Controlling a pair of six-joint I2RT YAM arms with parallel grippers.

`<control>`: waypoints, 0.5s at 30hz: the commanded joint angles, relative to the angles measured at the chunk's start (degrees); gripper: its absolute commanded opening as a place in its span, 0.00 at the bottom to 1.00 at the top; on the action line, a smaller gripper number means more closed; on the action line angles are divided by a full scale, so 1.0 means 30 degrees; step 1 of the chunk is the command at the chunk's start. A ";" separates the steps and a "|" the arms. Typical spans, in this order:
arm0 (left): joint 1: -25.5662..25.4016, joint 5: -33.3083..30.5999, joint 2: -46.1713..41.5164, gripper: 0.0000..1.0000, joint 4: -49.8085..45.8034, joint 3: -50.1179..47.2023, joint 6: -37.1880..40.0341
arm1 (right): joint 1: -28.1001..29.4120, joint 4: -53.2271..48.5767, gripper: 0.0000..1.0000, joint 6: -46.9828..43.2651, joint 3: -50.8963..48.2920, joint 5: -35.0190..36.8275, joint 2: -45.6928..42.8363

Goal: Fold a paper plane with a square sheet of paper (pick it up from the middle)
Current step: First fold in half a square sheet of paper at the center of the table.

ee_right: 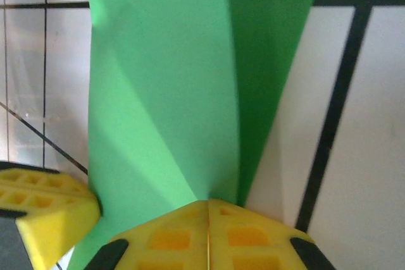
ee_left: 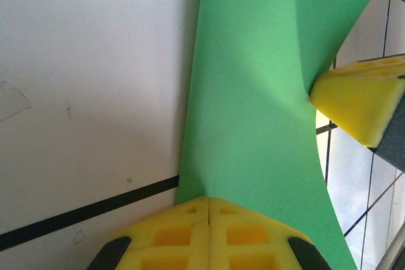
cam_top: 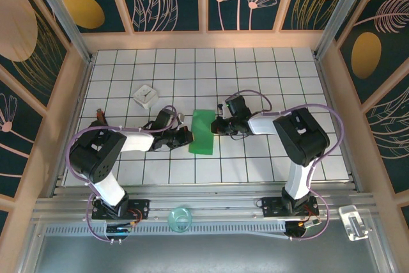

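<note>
1. Lying near the middle of the tiled counter, the green sheet of paper was folded into a narrow strip. Its long sides ran away from the arm bases, and it sat between the two arms.
2. The left fingers reached the strip's left edge. In the left wrist view these yellow fingers were pressed together, pinching the near edge of the sheet at their tips.
3. The right fingers reached the strip's right edge. In the right wrist view they were likewise pressed together, pinching the sheet at their tips.
4. Seen from the right wrist, a lighter layer overlapped a darker layer on its right, and a diagonal crease crossed the lighter layer.
5. Seen from the left wrist, one yellow pad of the right fingers touched the sheet's far edge. Seen from the right wrist, a pad of the left fingers sat at the sheet's lower left edge.
6. A small white box sat on the counter beyond the left arm, well apart from the sheet.
7. A round teal object rested on the metal rail between the arm bases. A clear plastic piece lay near the rail's right end.
</note>
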 commanded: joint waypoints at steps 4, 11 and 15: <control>0.0132 -0.0782 0.1190 0.00 -0.3828 -0.0126 0.1486 | -0.0181 -0.0638 0.16 -0.0059 0.0947 -0.0403 -0.2373; 0.0151 -0.0813 0.1401 0.00 -0.4277 0.0168 0.2105 | 0.0630 0.0772 0.01 0.1358 0.2223 -0.1676 -0.1133; 0.0153 -0.0811 0.1440 0.00 -0.4278 0.0221 0.2264 | 0.1093 0.1428 0.00 0.2101 0.2934 -0.2101 0.0243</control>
